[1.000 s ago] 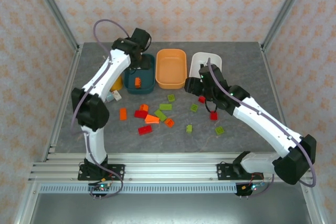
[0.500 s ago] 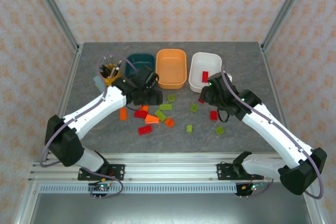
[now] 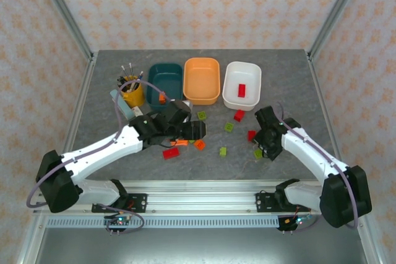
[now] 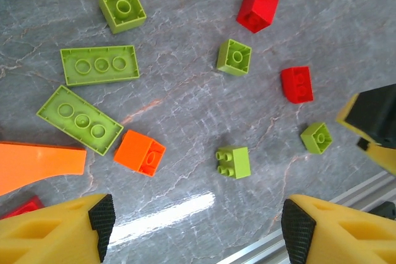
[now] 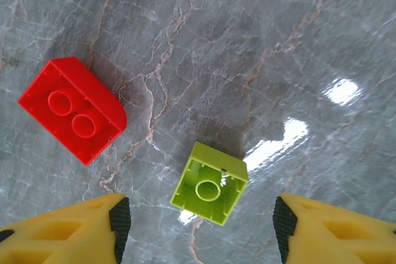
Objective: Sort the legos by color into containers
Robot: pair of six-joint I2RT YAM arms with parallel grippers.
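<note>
Three containers stand in a row at the back: teal bin [image 3: 162, 73] with one orange brick [image 3: 162, 97], orange bin [image 3: 202, 80], and white bin [image 3: 250, 98] with one red brick [image 3: 242, 89]. Loose legos lie mid-table. My left gripper [image 3: 195, 129] hovers open over an orange brick [image 4: 139, 153] and a small green brick [image 4: 233, 162], with green plates [image 4: 99, 65] beyond; nothing sits between its fingers [image 4: 102, 214]. My right gripper [image 3: 265, 146] is open just above an upturned green brick [image 5: 210, 182], which lies between its fingertips [image 5: 119, 221]. A red brick [image 5: 71, 109] lies to its left.
A yellow pen cup [image 3: 131, 91] with brushes stands left of the teal bin. More red bricks [image 3: 239, 115] and green bricks [image 3: 228, 127] lie between the two arms. The table's metal front rail [image 3: 198, 197] runs some way in front of both grippers.
The left arm swung from the teal bin down to the brick pile. The right arm came back from the white bin, leaving a red brick in it, and dropped over the green brick.
</note>
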